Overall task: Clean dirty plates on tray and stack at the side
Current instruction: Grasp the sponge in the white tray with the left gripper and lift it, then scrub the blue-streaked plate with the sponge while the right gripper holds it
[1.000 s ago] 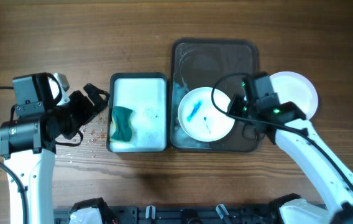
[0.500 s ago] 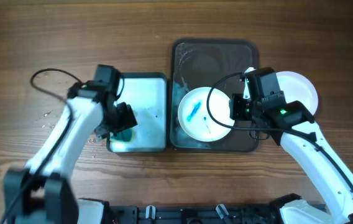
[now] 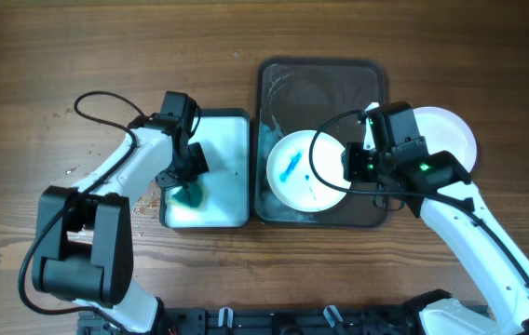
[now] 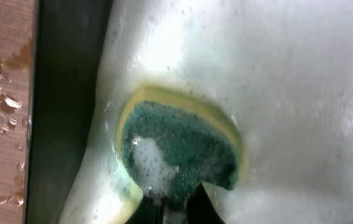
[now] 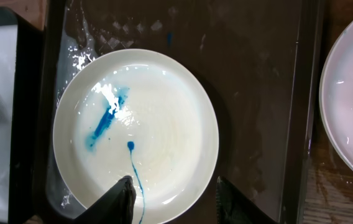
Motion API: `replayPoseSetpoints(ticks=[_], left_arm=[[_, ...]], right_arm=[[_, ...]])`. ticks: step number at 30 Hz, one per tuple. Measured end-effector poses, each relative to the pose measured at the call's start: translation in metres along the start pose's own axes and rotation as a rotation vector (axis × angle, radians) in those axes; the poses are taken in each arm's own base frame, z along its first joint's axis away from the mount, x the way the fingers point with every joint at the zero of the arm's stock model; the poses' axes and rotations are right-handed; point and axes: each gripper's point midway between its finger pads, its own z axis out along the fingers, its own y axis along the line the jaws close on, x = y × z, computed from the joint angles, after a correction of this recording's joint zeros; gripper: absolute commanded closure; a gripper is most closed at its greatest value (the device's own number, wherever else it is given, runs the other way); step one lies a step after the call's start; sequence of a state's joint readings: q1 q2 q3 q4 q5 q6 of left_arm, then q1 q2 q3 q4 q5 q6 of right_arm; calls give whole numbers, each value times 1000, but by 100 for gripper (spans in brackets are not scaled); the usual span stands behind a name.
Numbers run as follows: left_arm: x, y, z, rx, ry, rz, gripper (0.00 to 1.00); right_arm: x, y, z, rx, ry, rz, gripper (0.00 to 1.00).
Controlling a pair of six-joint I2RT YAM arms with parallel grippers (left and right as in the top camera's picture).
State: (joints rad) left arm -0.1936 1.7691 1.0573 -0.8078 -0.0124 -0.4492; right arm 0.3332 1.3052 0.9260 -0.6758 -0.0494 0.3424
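Green sponge (image 4: 176, 149) pinched tight in left claw (image 4: 175, 205), down in soapy white tray (image 3: 220, 130), probably loading suds. Right claw (image 5: 173, 188) spread open over blue-smeared plate (image 5: 158, 124) on brown tray (image 5: 257, 74), likely to steady it. Clean plate (image 3: 453, 130) sits aside on bench (image 3: 106, 56).

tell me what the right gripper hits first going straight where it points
Probably the blue-smeared plate: its near rim lies between the right gripper's spread fingers; depth is unclear.
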Motion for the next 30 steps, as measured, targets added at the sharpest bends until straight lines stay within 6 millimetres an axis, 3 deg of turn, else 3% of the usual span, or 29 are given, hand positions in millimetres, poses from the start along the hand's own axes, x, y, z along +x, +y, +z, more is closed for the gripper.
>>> replayPoseSetpoints(ticks=[4, 10, 15, 19, 21, 24, 28, 30], left_arm=[[10, -2, -15, 13, 54, 12, 96], [0, -11, -60, 87, -40, 32, 96], [13, -9, -70, 82, -4, 65, 96], [3, -18, -106, 92, -33, 82, 96], [-12, -34, -127, 163, -93, 90, 96], [-16, -61, -139, 279, -119, 125, 96], [-13, -114, -147, 416, -163, 199, 96], [-7, -142, -142, 457, -161, 229, 96]], right_arm=[[1, 0, 0, -1, 6, 0, 57], [1, -1, 0, 4, 3, 0, 57], [-16, -11, 2, 58, -67, -13, 56], [-17, -32, 34, 93, -9, -29, 56], [-7, -39, 57, 57, 67, -34, 56], [4, -40, 82, -23, 143, -42, 57], [16, -36, 106, -95, 200, -57, 90], [17, -34, 113, -113, 205, -55, 94]])
